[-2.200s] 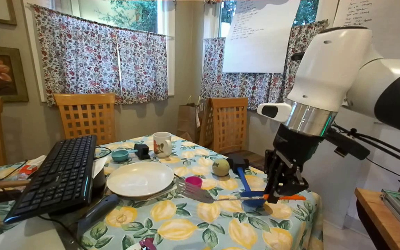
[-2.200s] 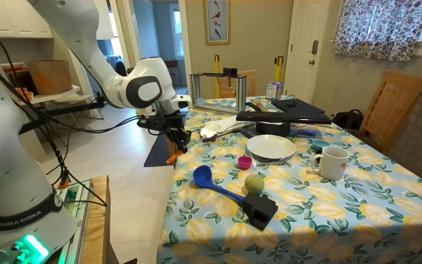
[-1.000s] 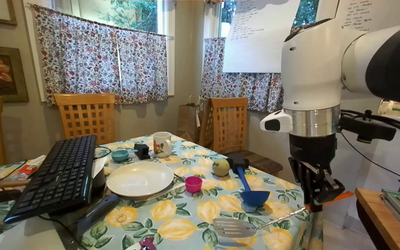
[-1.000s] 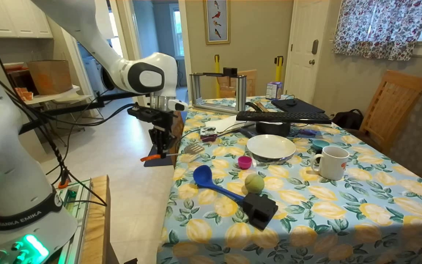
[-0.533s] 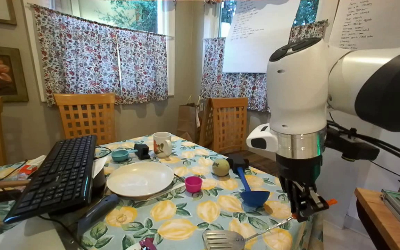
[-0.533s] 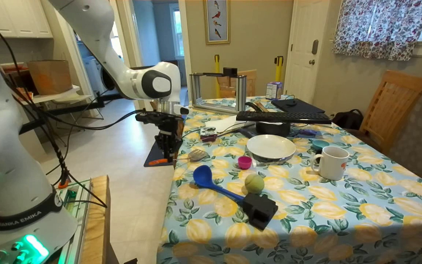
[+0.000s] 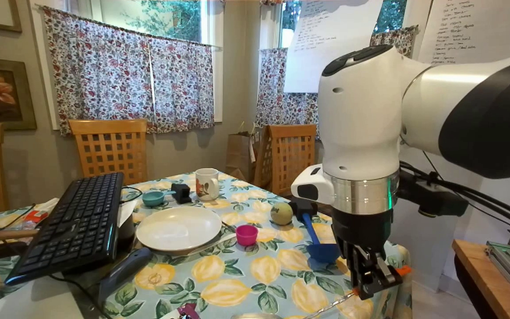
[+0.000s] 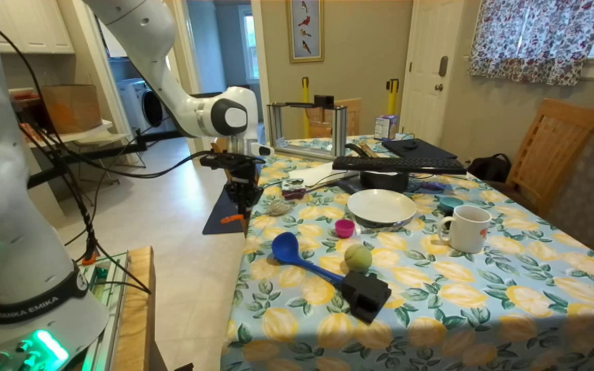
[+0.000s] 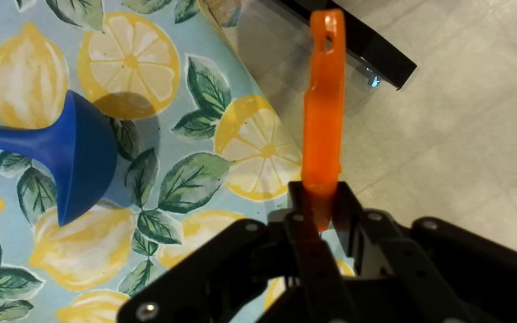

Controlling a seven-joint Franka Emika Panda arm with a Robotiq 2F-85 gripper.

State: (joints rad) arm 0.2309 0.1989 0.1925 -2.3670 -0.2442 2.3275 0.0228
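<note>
My gripper (image 9: 319, 193) is shut on the orange handle (image 9: 323, 112) of a slotted metal spatula, which sticks out past the fingers in the wrist view. In an exterior view the gripper (image 7: 362, 293) hangs low at the table's near corner, the spatula's thin shaft (image 7: 332, 305) pointing down-left and its head cut off by the frame. The spatula head (image 8: 280, 207) shows over the tablecloth's edge in an exterior view; whether it touches the cloth I cannot tell. A blue ladle (image 9: 88, 157) lies on the table close by, apart from the gripper.
On the lemon-print tablecloth (image 8: 431, 330) are a pink cup (image 8: 344, 228), a greenish ball (image 8: 358, 257), a black block (image 8: 366, 296), a white plate (image 8: 382, 206) and a mug (image 8: 466, 229). A keyboard (image 7: 75, 221) rests raised beyond the plate. The table edge drops to the floor (image 9: 442, 148).
The arm first swung the spatula back from over the table near the pink cup. Over the last second, gripper and spatula have moved left and lower in an exterior view, the head leaving the frame's bottom.
</note>
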